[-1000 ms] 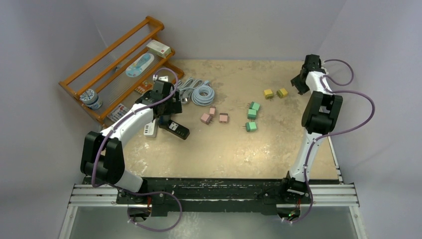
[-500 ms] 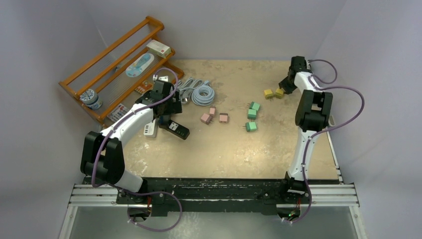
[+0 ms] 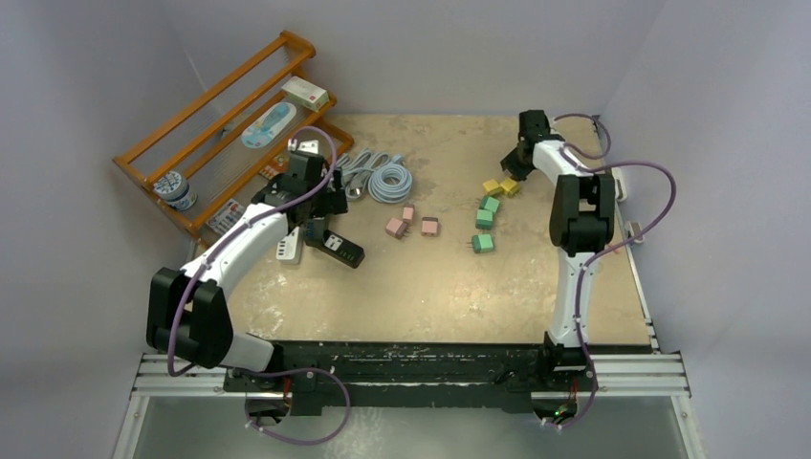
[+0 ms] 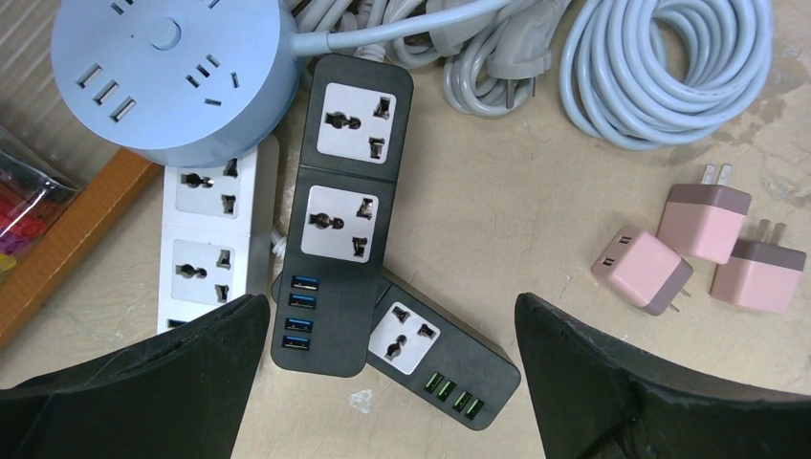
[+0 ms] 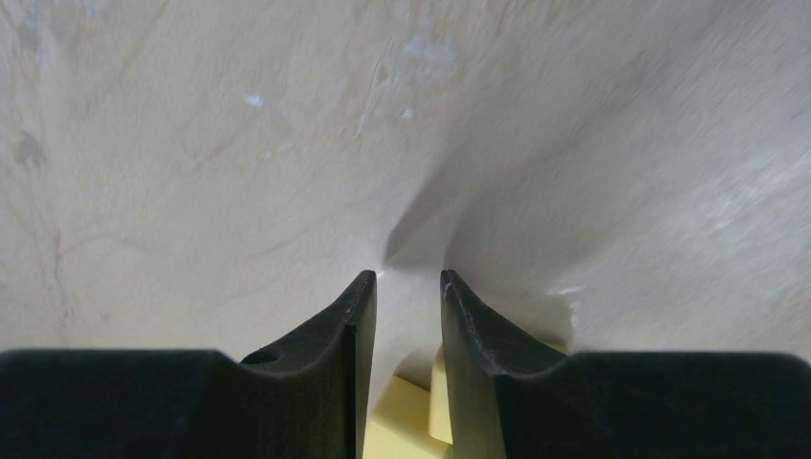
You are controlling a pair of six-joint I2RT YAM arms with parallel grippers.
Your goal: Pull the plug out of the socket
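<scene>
Two black socket strips (image 4: 344, 220) (image 3: 337, 247) lie crossed, beside a white strip (image 4: 206, 239) and a round blue socket hub (image 4: 167, 72). Every socket face that shows is bare; I see no plug seated in one. My left gripper (image 4: 390, 301) (image 3: 317, 222) hovers wide open above the black strips. Loose plugs lie on the table: pink plugs (image 4: 641, 273) (image 3: 395, 228), green plugs (image 3: 485, 218) and two yellow plugs (image 3: 493, 186). My right gripper (image 5: 406, 277) (image 3: 514, 172) is low beside the yellow plugs. Only a narrow gap parts its jaws and the tips are empty. A yellow plug (image 5: 402, 430) shows low in that gap.
Coiled grey-blue cables (image 3: 389, 180) (image 4: 669, 67) lie behind the strips. A wooden rack (image 3: 220, 134) with small items stands at the far left. Grey walls close in the table on three sides.
My right arm has swung left from the far right corner, its jaws narrowing on the way. The two yellow plugs have shifted left with it. The left arm has barely moved.
</scene>
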